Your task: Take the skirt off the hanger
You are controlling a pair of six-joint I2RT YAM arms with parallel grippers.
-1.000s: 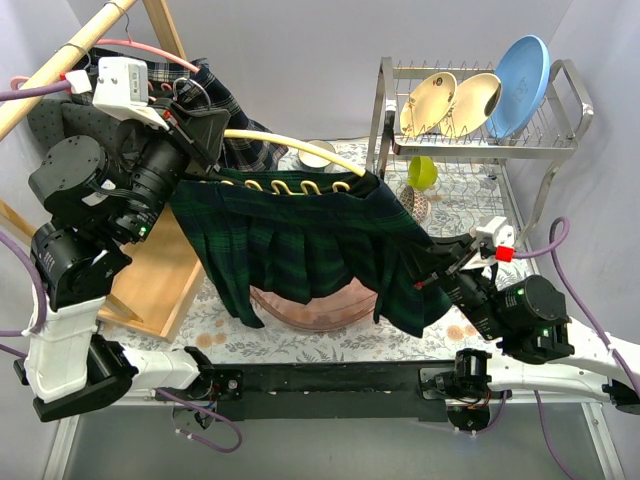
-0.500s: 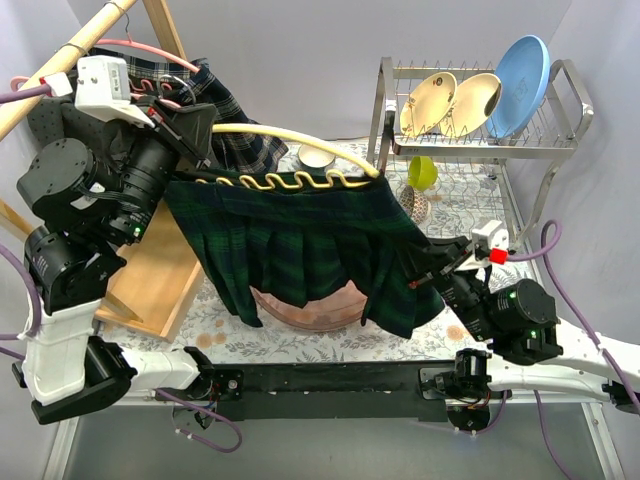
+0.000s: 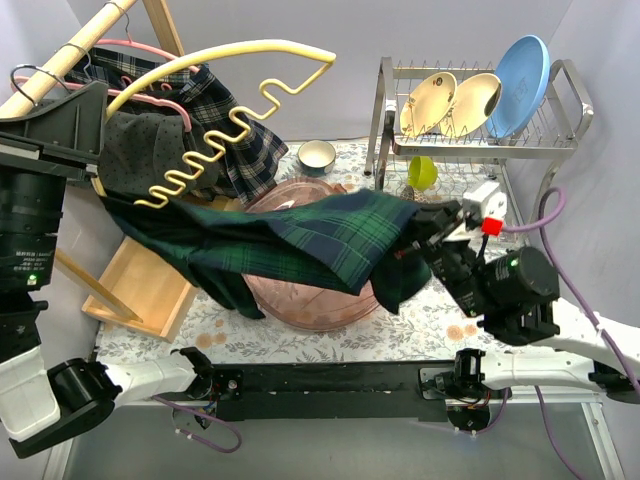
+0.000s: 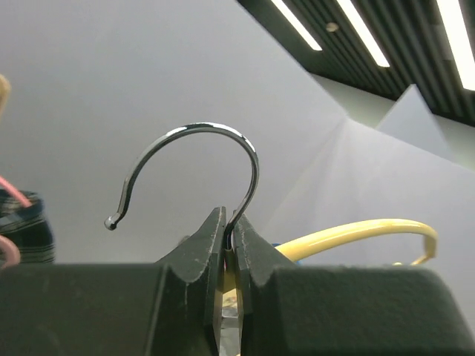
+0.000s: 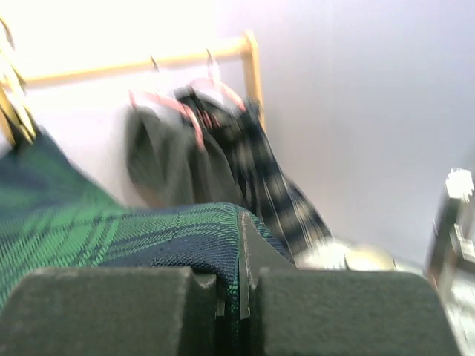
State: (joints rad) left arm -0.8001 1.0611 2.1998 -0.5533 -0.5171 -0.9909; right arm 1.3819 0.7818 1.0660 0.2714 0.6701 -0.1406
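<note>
Two arms share this moment. Your skirt (image 3: 300,240) is stretched in the air above the pink basin (image 3: 320,308). Its long axis runs left to right over the basin, with one end reaching past the basin's left side and the other held up at the right rim. The right arm (image 3: 510,290) has its jaws clamped on that right-hand end. In the right wrist view the tartan fold is pinched between them and spreads away to their left.

The yellow hanger (image 3: 215,115) is above and to the left of the basin, tilted. Its long axis climbs from low left to high right, and its wavy bar is bare. The left arm (image 3: 30,230) has its jaws closed on the stem of the metal hook (image 4: 223,148), which arches up and over to the left in the left wrist view.

Half a second ago the hanger sat level above the basin with the skirt hanging from its wavy bar. Since then the hanger has swung up and left, the skirt has slid along the bar toward its low end, and the right jaws have moved from the basin's near right side to farther back.

You cannot quite tell whether the skirt's left end touches the hanger's low end, because they overlap from above.
</note>
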